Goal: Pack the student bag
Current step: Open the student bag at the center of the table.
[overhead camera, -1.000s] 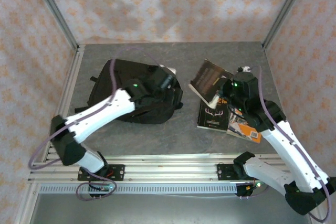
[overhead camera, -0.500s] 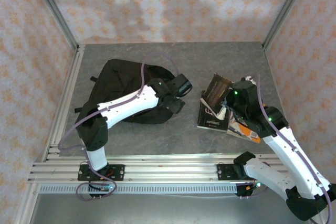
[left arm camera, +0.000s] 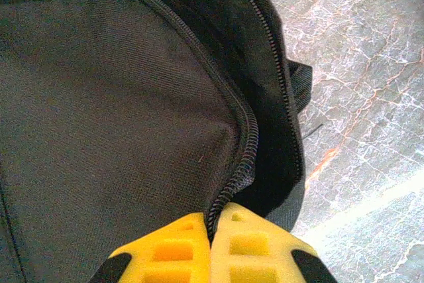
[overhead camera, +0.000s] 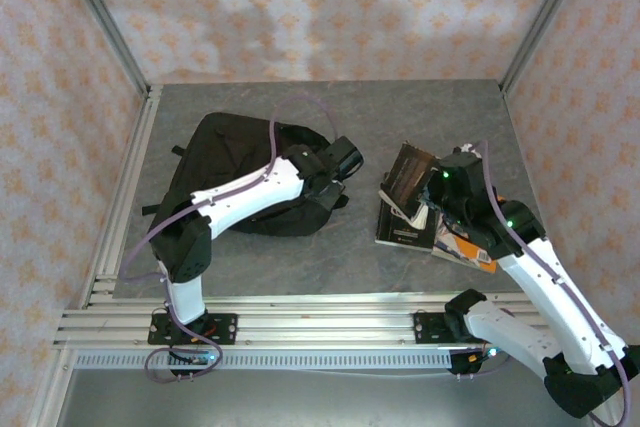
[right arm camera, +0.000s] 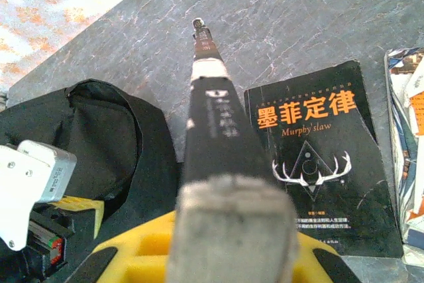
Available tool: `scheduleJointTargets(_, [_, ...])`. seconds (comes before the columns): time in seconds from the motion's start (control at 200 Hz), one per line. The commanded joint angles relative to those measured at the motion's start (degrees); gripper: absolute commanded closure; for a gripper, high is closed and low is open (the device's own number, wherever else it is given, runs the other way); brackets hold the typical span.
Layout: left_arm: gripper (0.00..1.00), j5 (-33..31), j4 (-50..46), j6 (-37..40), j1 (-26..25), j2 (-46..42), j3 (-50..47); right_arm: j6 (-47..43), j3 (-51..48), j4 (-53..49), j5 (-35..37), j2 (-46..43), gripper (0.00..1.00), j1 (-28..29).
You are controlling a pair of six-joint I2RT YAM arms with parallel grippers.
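My left gripper (left arm camera: pixel 211 230) is pressed together at the zip edge of the student bag (overhead camera: pixel 232 152), which lies left on the table (overhead camera: pixel 330 259). My right gripper (right arm camera: pixel 228 246) clamps a black book (right arm camera: pixel 211 124) on edge, with bare tabletop between the bag and it.

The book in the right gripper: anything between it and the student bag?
The left gripper, shut on the zip edge of the student bag, sits on the side facing the book; otherwise bare tabletop lies between them.
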Motion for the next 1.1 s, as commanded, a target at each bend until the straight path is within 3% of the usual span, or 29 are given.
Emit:
scheduleJointTargets(0.0, [1.00,0.2,-0.7,-2.0,2.4,-7.8,-0.9,-2.5,1.1,5.7,-1.7,-0.4,1.00,-0.1])
scheduleJointTargets(0.2, [1.00,7.5,5.0,-8.9,6.7,-20.0,-7.9,-3.1,1.4,13.5,-11.1,0.4,1.00,-0.1])
scheduleJointTargets(0.38, [1.00,8.7,11.0,-14.4,7.0,-29.8,-14.6,0.8,3.5,17.2,-19.4,5.3,1.00,-0.1])
scheduleJointTargets(0.59, [1.00,15.1,17.8,-19.6,7.0,-36.9,-20.8,10.3,4.0,22.2,-27.3,12.8,1.00,-0.1])
scheduleJointTargets(0.781, [1.00,18.5,18.6,-19.7,7.0,-39.3,-23.7,23.7,1.7,33.7,-34.3,21.5,1.00,-0.1])
scheduleJointTargets(0.886, [0.67,17.5,14.6,-19.0,7.1,-38.2,-21.5,30.2,1.1,41.7,-38.5,25.7,1.00,-0.1])
scheduleJointTargets(0.971, [0.45,13.1,10.6,-18.1,7.2,-37.5,-18.5,29.4,3.1,41.3,-39.1,26.7,1.00,0.1])
scheduleJointTargets(1.041, [0.34,8.3,6.5,-17.9,8.0,-36.1,-15.4,27.3,4.5,38.9,-38.8,26.6,1.00,0.1])
scheduleJointTargets(1.096, [0.31,7.6,4.4,-17.0,9.0,-34.5,-13.3,26.0,5.1,37.4,-38.8,26.3,1.00,0.1])
